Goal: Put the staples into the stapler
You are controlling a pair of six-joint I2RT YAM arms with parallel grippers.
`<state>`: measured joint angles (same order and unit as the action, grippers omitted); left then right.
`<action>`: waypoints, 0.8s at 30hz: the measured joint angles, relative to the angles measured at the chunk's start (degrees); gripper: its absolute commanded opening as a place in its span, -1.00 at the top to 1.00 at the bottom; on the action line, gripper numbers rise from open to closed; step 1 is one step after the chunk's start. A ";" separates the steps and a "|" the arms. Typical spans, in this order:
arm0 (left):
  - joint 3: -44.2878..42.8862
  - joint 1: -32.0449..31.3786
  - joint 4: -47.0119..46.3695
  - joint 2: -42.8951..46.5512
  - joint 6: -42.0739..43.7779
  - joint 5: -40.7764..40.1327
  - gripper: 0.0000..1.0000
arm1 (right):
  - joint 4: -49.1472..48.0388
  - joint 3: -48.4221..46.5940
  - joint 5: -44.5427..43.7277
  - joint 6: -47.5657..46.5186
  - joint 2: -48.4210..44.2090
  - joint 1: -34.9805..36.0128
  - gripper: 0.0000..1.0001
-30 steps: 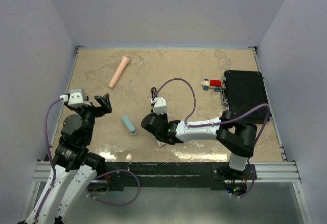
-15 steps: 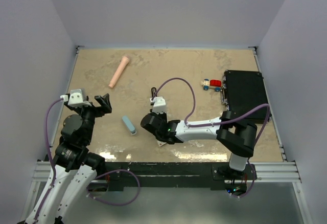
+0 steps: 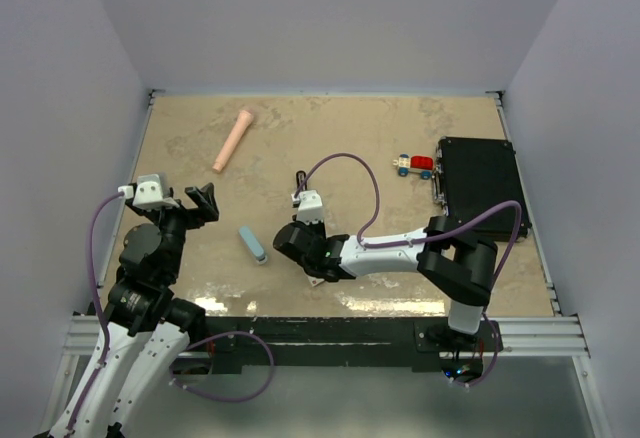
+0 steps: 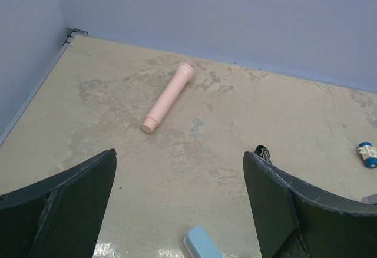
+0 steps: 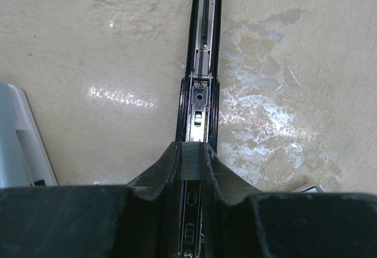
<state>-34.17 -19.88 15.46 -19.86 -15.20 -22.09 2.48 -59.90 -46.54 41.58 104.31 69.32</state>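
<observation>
Beige mottled tabletop [image 3: 350,128] between lilac walls [image 3: 330,18]. Far left of the black stapler [image 5: 200,63], left gripper [image 4: 179,155] spread wide, holding nothing; nearer left, light-blue and white thing, perhaps another stapler, lying untouched. At the stapler itself, right gripper [image 5: 191,149] pinching a small grey strip of staples over its opened rail, spring and pusher bared. Looks not yet loaded: no staples discernible in the channel. Just near-side of the stapler, white corner [image 3: 318,279] too hidden to name.

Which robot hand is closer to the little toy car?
Right. The right gripper, shut on a grey strip of staples over the black stapler, is near the middle of the table, left of the toy car. The left gripper hangs open much farther left.
</observation>
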 measured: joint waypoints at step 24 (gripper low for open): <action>0.00 0.00 -0.02 0.00 0.00 0.02 -0.86 | 0.46 0.00 -0.39 0.02 -0.57 0.00 0.90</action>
<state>-34.17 -19.88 15.44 -19.86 -15.20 -22.06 2.94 -59.90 -46.94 41.60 103.74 69.32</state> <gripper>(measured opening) 0.930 0.185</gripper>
